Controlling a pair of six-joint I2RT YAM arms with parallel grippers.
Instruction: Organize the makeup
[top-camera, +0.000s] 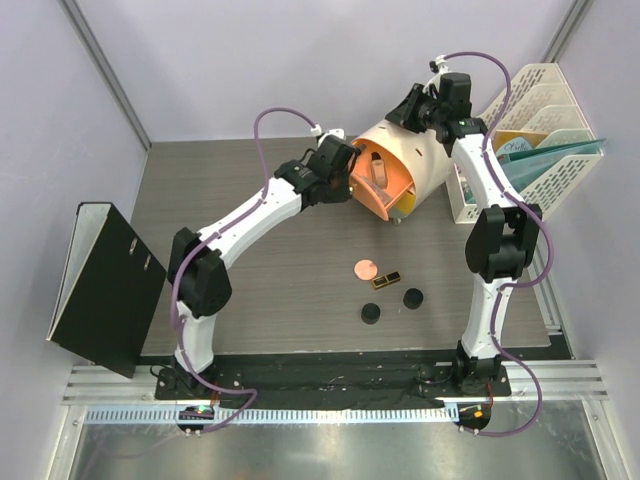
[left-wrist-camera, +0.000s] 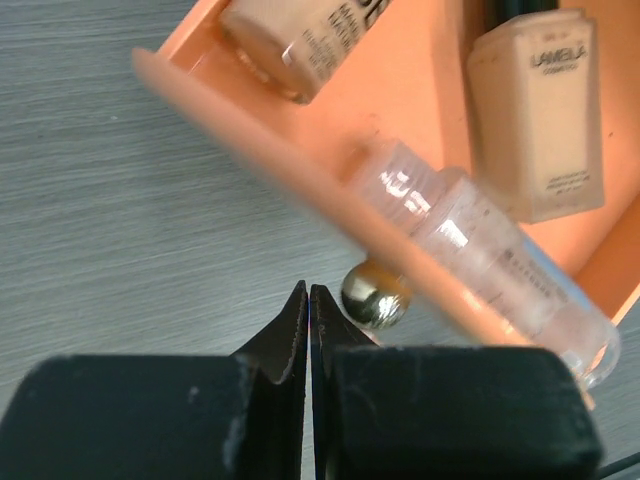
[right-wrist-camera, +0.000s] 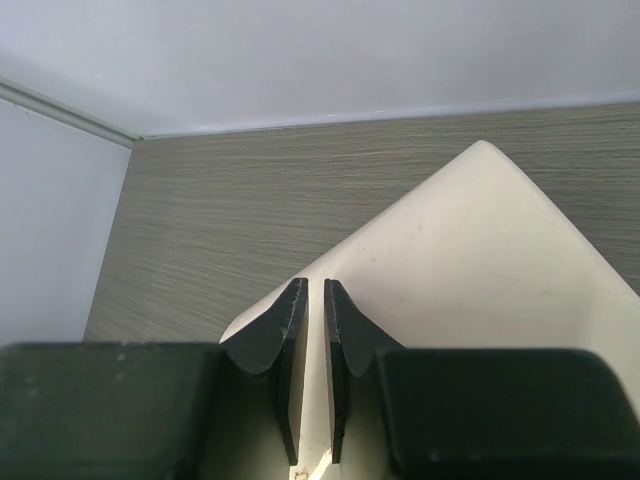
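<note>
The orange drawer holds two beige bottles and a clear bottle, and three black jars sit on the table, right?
Not three: the top view shows only two black jars on the table. The orange drawer does hold two beige bottles and a clear bottle.

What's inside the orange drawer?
Three bottles lie in the orange drawer: a beige bottle, a second beige bottle and a clear bottle. The drawer's rim covers part of the clear bottle, and anything under the bottles is hidden.
</note>
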